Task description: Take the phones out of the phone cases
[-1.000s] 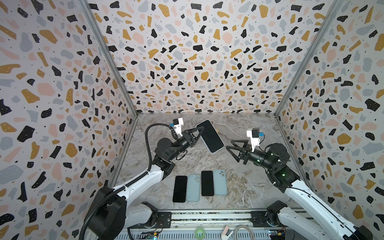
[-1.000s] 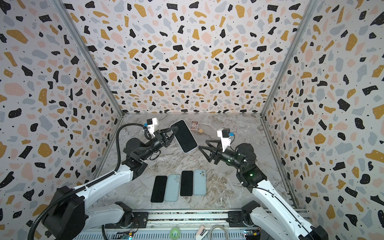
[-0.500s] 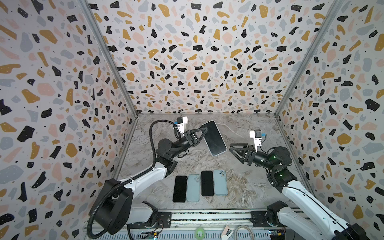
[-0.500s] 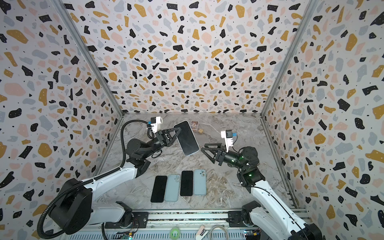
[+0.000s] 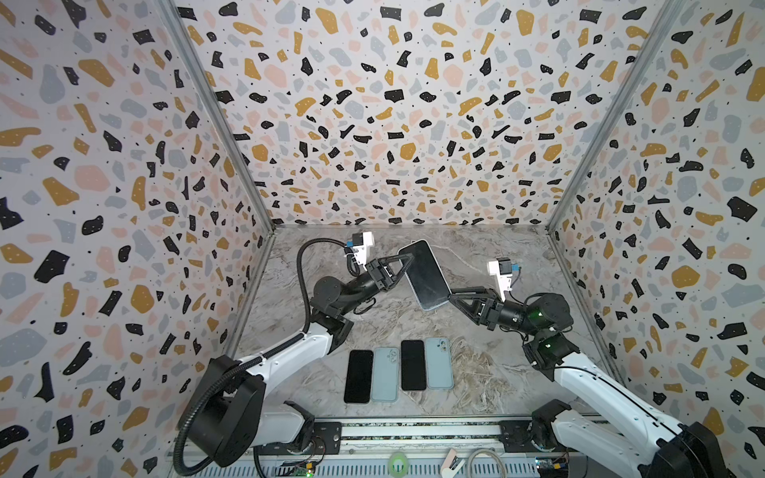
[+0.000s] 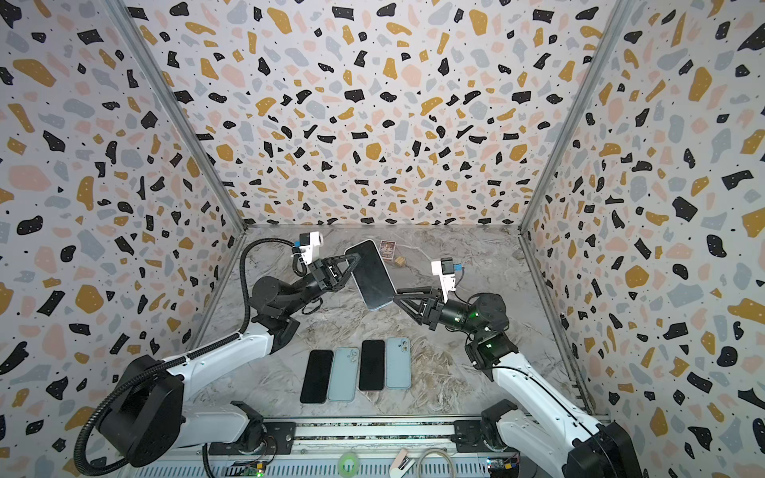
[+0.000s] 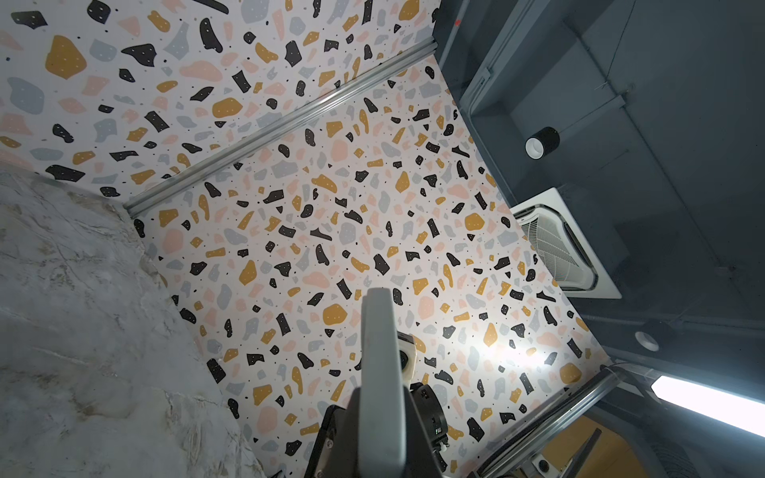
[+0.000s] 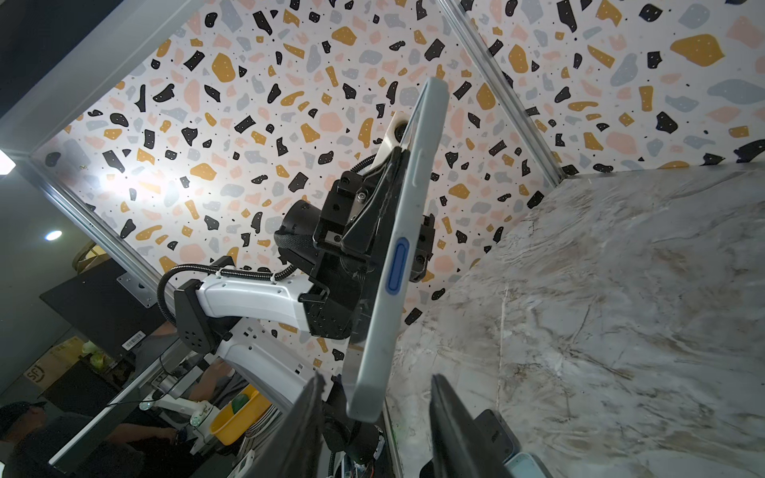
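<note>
Clamping the black-screened phone (image 5: 424,271), not yet out of its pale blue case (image 8: 385,314), above the marbled table (image 5: 501,265), your left gripper (image 5: 407,265) sets its end between the parted jaws of your right gripper (image 5: 451,295).

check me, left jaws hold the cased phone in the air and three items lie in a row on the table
Four items, not three, lie in the row on the table, as both top views show. The left jaws do hold the cased phone.

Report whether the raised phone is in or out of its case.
In. In both top views a light rim frames the phone; the right wrist view shows a pale case with a blue button along its edge.
</note>
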